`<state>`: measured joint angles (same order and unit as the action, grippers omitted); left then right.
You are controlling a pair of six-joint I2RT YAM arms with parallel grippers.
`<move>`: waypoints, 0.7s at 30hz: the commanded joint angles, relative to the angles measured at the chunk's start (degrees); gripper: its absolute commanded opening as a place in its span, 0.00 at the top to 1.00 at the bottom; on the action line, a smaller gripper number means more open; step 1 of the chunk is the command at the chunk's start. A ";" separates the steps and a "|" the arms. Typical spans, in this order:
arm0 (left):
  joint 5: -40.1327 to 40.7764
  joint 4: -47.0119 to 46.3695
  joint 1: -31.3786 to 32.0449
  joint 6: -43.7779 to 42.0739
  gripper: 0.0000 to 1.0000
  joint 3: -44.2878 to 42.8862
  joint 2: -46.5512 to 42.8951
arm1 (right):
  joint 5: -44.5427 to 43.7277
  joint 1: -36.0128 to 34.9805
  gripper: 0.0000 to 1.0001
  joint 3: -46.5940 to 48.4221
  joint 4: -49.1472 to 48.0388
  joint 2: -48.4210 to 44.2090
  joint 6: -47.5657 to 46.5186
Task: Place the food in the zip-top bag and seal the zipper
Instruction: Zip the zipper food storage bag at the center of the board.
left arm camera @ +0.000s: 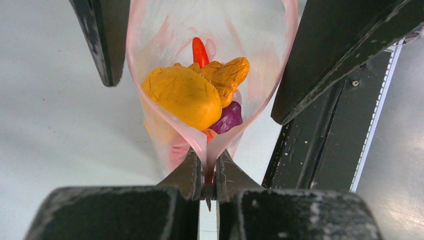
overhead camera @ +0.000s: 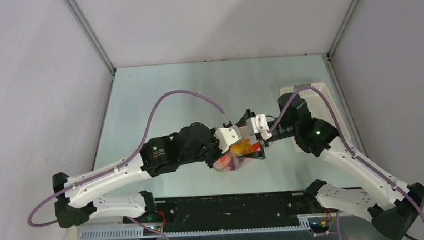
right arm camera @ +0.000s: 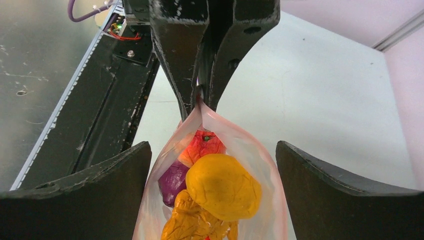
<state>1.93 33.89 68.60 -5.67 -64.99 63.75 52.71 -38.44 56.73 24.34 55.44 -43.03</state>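
The zip-top bag hangs between my two grippers above the table's near middle, mouth open. Inside lie the food pieces: a yellow one, a lumpy orange one, a purple one and a red one. My left gripper is shut on one end of the pink zipper, pinching both sides together. My right gripper is open, its fingers straddling the bag's mouth without touching it. In the top view the left gripper and right gripper meet over the bag.
A white slotted basket stands at the back right behind the right arm. The black base rail runs along the near edge, just below the bag. Grey walls close in the table on three sides.
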 commanded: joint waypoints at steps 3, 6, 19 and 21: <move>1.47 -2.72 -0.13 -0.79 1.00 -2.34 -0.47 | 2.01 -1.37 0.07 2.07 -0.02 4.10 2.15; 1.79 -2.99 -0.13 -0.59 1.00 -2.33 -0.63 | -0.01 -1.84 0.15 2.11 0.62 4.22 2.20; 5.45 -3.45 -0.90 0.88 1.00 -1.49 -2.75 | -9.15 -1.98 0.72 2.15 7.76 0.55 2.11; 4.89 -4.00 -1.14 1.03 1.00 -1.01 -3.28 | -9.27 -1.93 0.83 2.08 7.46 0.20 2.81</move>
<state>5.87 33.58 68.20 -5.43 -64.99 63.29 46.15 -40.07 56.73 29.95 57.32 -41.56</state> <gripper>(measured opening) 0.083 0.255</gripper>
